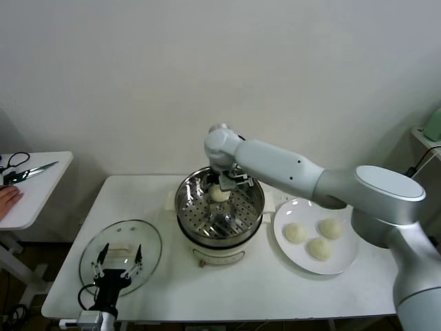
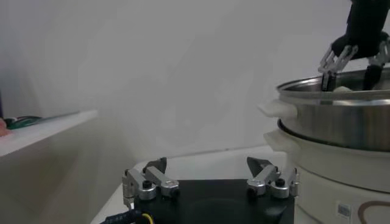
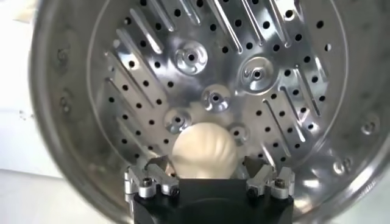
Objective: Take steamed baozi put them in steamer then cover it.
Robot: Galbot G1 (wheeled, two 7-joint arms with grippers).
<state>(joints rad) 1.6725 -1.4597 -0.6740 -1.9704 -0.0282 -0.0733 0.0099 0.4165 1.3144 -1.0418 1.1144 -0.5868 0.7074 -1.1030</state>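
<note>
We've one baozi (image 3: 203,150) in the steamer (image 1: 187,207), right gripper (image 3: 209,175) open over it; three more and the cover (image 1: 149,243) remain.

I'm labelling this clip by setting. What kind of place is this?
Probably a mock kitchen bench in a lab: a white table against a bare wall, with a steamer, a plate of buns, and a glass lid.
</note>
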